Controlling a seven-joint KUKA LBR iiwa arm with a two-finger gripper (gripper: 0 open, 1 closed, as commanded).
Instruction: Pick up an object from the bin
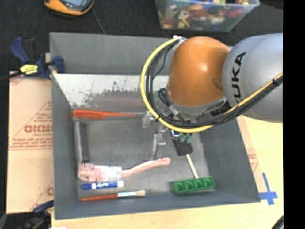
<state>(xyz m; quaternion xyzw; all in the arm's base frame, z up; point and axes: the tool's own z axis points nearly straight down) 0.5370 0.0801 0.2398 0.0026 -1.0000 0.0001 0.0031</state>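
Note:
My gripper (169, 151) hangs under the arm's orange cover, right of the bin's middle. A silver finger shows on the left; the black piece on the right is the foam head of a brush lying in the bin. Just below lies the handle tip of a pink brush (125, 170), whose bristled head points to the bin's front left. A green block lies at the front right, at the lower end of the black foam brush's thin white handle.
A blue marker (102, 185) and a thin orange-handled paintbrush (112, 194) lie along the front wall. An orange-handled tool (102, 114) lies at the back left, with a dark rod (83, 142) along the left wall. The arm covers the bin's back right.

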